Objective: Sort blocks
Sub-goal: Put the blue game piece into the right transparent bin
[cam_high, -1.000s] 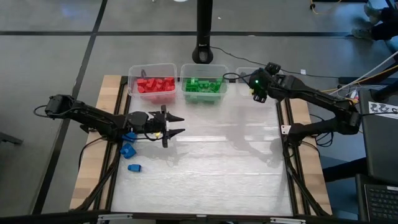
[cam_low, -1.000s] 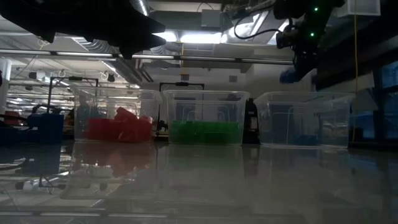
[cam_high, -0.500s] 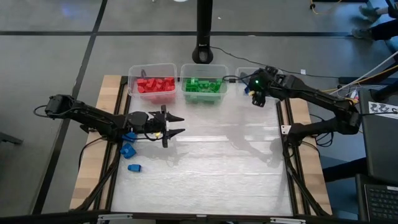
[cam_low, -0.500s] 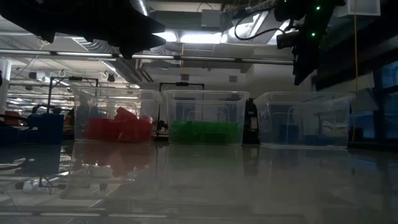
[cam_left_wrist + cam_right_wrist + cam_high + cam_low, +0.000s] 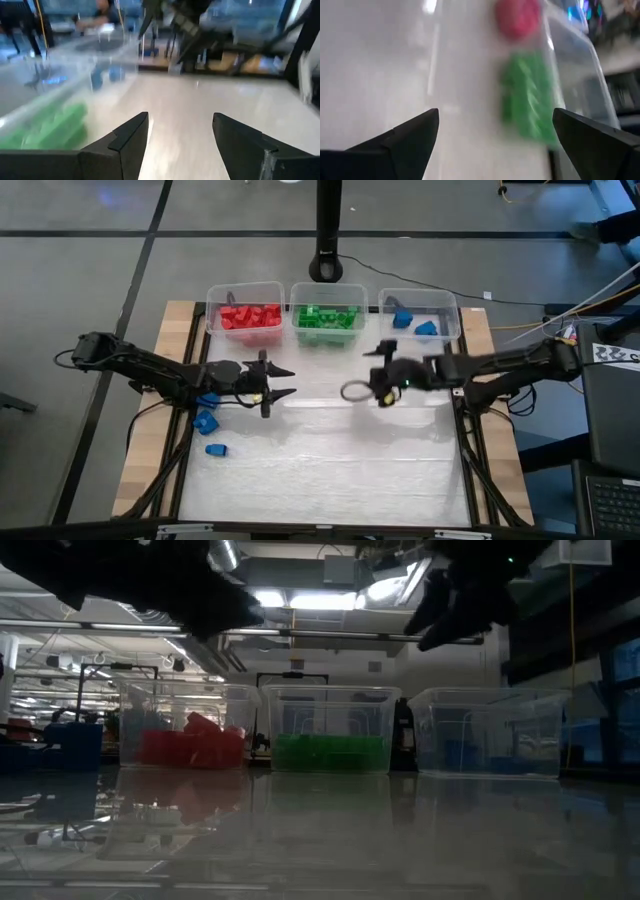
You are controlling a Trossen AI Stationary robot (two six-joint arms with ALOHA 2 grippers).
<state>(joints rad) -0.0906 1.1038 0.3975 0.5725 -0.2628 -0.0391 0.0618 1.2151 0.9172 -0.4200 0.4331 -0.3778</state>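
Still unsorted, small blue studded plastic blocks (image 5: 207,422) at near left, beside half-open, empty left gripper (image 5: 281,381); right gripper (image 5: 370,366) mid-table, wide open, empty.

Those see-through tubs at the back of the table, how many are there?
3, in a row along the far edge: red-filled bin on the left, green-filled bin in the middle, bin with blue blocks on the right.

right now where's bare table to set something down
Free: the white tabletop nearer than both grippers, and right of the loose blue bricks. Crowded: the far edge with three clear plastic bins, and the middle strip between left gripper and right gripper.
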